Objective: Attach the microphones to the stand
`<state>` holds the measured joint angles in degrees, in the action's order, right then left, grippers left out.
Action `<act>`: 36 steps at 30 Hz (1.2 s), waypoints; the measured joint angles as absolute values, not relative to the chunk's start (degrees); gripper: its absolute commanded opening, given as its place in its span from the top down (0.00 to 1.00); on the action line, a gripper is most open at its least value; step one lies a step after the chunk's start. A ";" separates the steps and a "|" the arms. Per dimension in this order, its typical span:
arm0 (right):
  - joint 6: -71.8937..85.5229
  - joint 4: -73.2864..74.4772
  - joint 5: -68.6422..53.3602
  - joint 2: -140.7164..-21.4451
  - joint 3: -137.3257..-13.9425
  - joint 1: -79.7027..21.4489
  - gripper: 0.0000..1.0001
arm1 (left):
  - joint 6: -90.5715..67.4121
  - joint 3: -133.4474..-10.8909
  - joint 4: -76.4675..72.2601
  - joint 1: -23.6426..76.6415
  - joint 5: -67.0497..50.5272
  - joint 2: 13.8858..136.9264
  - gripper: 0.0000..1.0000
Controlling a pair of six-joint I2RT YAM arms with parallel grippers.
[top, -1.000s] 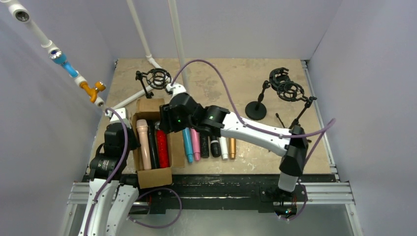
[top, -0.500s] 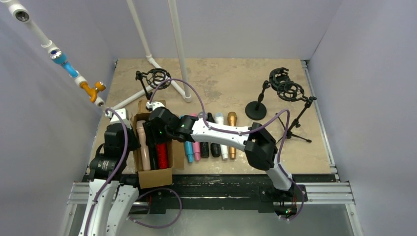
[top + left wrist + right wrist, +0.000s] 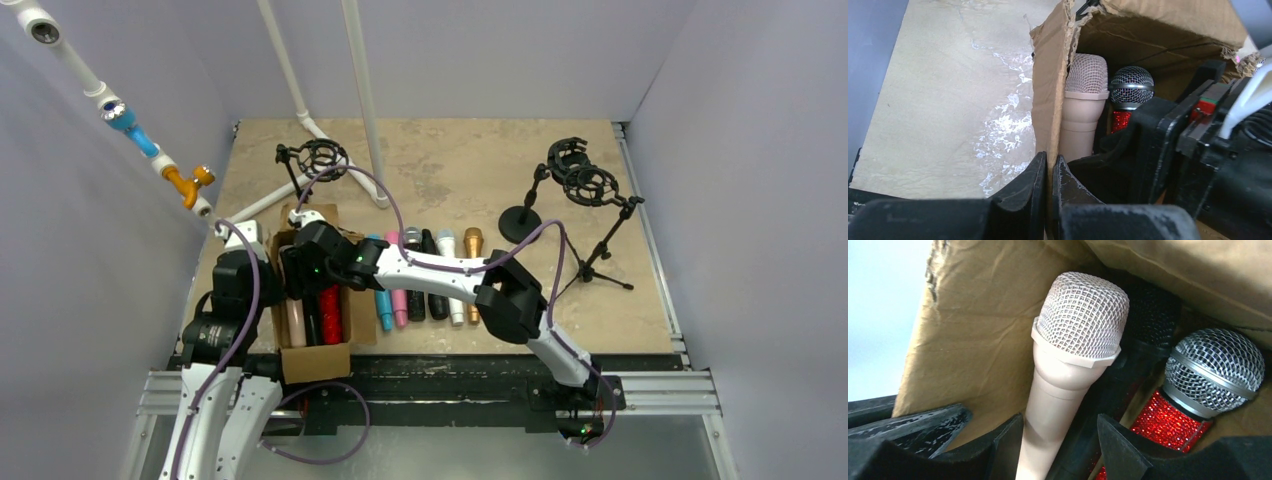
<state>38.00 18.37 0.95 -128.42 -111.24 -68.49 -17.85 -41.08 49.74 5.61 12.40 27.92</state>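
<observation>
The cardboard box [image 3: 312, 358] at the left holds a peach microphone [image 3: 1075, 335], a black one [image 3: 1150, 315] and a red glitter one [image 3: 1205, 385]. My right gripper [image 3: 1059, 422] is inside the box, open, its fingers either side of the peach handle; the left finger is close against it, the right finger stands apart. My left gripper [image 3: 1049, 167] is shut on the box's left wall [image 3: 1050, 90]. From above, the right gripper [image 3: 298, 275] covers the box's far half. Blue [image 3: 383, 303], pink [image 3: 399, 300], white [image 3: 453, 295] and gold [image 3: 472, 285] microphones lie in a row beside the box.
Three black stands with shock mounts stand at the back: one behind the box [image 3: 318, 160], a round-base one [image 3: 524, 218] and a tripod [image 3: 600, 225]. White PVC pipes [image 3: 362, 95] rise from the back of the table. My right arm's purple cable [image 3: 380, 190] loops over the middle.
The right arm has swung left and lowered its gripper into the box over the peach microphone, its jaws opening a little wider. The left gripper has stayed on the box wall.
</observation>
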 measured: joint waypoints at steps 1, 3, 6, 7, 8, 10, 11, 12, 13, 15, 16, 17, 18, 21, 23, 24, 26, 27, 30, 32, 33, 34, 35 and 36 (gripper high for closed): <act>38.02 18.39 1.02 -128.90 -111.44 -68.51 0.38 | -17.82 -41.08 49.74 5.61 12.36 28.08 1.00; 38.17 18.37 1.17 -129.45 -111.70 -68.51 0.36 | -17.82 -41.08 49.78 5.58 12.40 28.42 1.00; 38.17 18.41 1.80 -130.54 -112.84 -68.60 0.35 | -17.82 -41.08 49.78 5.58 12.38 28.82 1.00; 38.17 18.44 2.04 -130.98 -113.45 -68.62 0.35 | -17.82 -41.08 49.78 5.58 12.38 28.86 1.00; 38.17 18.39 2.17 -131.55 -113.99 -68.64 0.35 | -17.82 -41.08 49.82 5.58 12.40 28.86 1.00; 38.24 18.28 2.44 -132.44 -114.80 -68.69 0.37 | -17.80 -41.08 49.91 5.52 12.40 28.93 1.00; 38.39 18.22 2.48 -132.75 -115.07 -68.73 0.38 | -17.80 -41.08 49.98 5.48 12.40 28.95 1.00; 38.46 17.96 2.50 -132.86 -115.15 -68.75 0.40 | -17.80 -41.08 50.02 5.39 12.38 28.99 1.00; 38.57 17.78 2.66 -132.90 -115.15 -68.77 0.42 | -17.82 -41.08 50.02 5.30 12.38 29.02 1.00; 38.63 16.95 3.20 -132.90 -115.15 -68.97 0.47 | -17.80 -41.08 50.02 5.26 12.32 28.99 1.00; 38.61 16.34 3.51 -132.90 -115.13 -68.99 0.51 | -17.82 -41.08 50.02 5.26 12.25 28.99 1.00; 38.65 15.62 3.53 -132.90 -115.07 -68.99 0.56 | -17.82 -41.08 50.02 5.26 12.10 28.95 1.00; 38.63 14.98 3.53 -132.90 -115.02 -68.99 0.61 | -17.87 -41.08 49.93 5.26 11.77 28.84 1.00; 39.24 13.23 3.44 -132.49 -113.89 -68.99 0.73 | -17.93 -41.01 50.11 5.23 11.81 27.97 1.00; 39.55 11.86 3.20 -131.74 -112.40 -68.95 0.82 | -17.93 -40.97 50.52 5.23 12.03 27.53 1.00; 39.70 11.51 3.03 -131.35 -111.81 -68.90 0.85 | -17.91 -40.99 50.70 5.21 12.03 27.33 1.00; 39.68 10.92 2.85 -130.13 -110.15 -68.86 0.91 | -17.82 -40.97 50.72 5.21 11.77 27.14 1.00; 39.64 10.87 2.87 -129.36 -109.30 -68.86 0.92 | -17.82 -40.97 50.70 5.21 11.64 27.18 1.00; 39.51 10.70 2.87 -127.48 -107.33 -68.82 0.96 | -17.80 -40.99 50.39 5.23 11.07 27.20 1.00; 39.44 10.52 2.81 -125.64 -105.58 -68.84 0.97 | -17.52 -40.99 50.35 5.28 10.83 27.24 1.00; 39.44 10.57 2.70 -124.68 -104.92 -68.84 0.97 | -17.39 -40.97 50.35 5.28 10.76 27.29 1.00; 39.40 10.74 2.46 -123.72 -104.60 -68.84 0.98 | -17.34 -40.97 50.33 5.28 10.74 27.35 1.00; 39.35 11.09 2.17 -122.78 -104.49 -68.84 0.98 | -17.26 -40.99 50.30 5.28 10.79 27.40 1.00; 39.31 11.22 2.00 -121.93 -104.49 -68.82 0.99 | -17.08 -40.97 50.28 5.28 10.85 27.44 1.00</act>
<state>39.31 11.22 2.00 -121.93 -104.49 -68.82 -17.08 -40.97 50.28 5.28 10.85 27.44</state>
